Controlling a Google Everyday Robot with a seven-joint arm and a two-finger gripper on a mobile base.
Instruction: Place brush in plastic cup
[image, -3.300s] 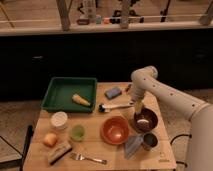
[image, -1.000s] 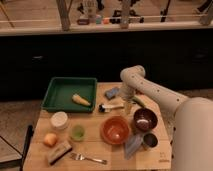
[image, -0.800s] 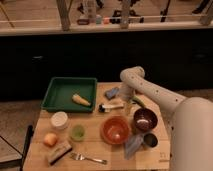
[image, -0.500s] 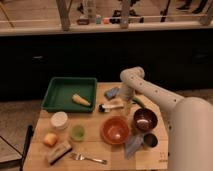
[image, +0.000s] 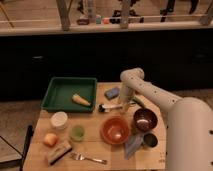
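Brush (image: 112, 106) is lying flat on the wooden table (image: 93, 121) with the gripper (image: 125, 101) hanging wrist-down over the right end of its pale handle. Whether the gripper is released or clenched on that handle cannot be told from this view. Moving outward from the gripper, the handle is running almost straight left across the table, tilting slightly toward the near side, and is ending in the small dark head, which is pointing left. A blue sponge (image: 112, 92) is sitting just beyond the brush on the far side, and the orange bowl (image: 116, 130) is sitting just on the near side. The plastic cup (image: 77, 132) is standing well apart from the gripper, nearer and further left, past the bowl's left rim and just right of the white cup (image: 59, 120). By my judgement, the coming move is turning on this: the grip is falling at the handle's right end, so the carry is going left and near, with the long axis needing to be tipped upright over the small cup.
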